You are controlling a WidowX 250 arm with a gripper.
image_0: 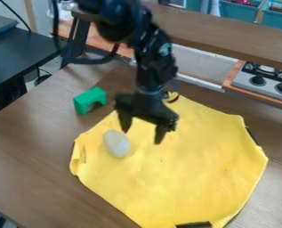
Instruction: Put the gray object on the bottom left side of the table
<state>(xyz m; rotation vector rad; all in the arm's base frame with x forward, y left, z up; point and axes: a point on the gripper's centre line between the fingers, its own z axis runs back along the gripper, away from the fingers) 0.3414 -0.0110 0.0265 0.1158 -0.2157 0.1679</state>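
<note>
My gripper (pixel 142 136) hangs over the upper left part of the yellow cloth, its two fingers spread apart with nothing between them. A light gray, rounded oblong object (pixel 116 143) lies on the cloth, just left of and slightly below the left fingertip, apart from it. The cloth is spread on the brown wooden table (pixel 30 162), whose bottom left side lies to the left of and below the cloth.
A green arch-shaped block (pixel 90 100) stands on the table up and left of the yellow cloth (pixel 190 173). A wooden ledge and a stove (pixel 264 80) are at the upper right. A black table (pixel 18 55) stands beyond the left edge.
</note>
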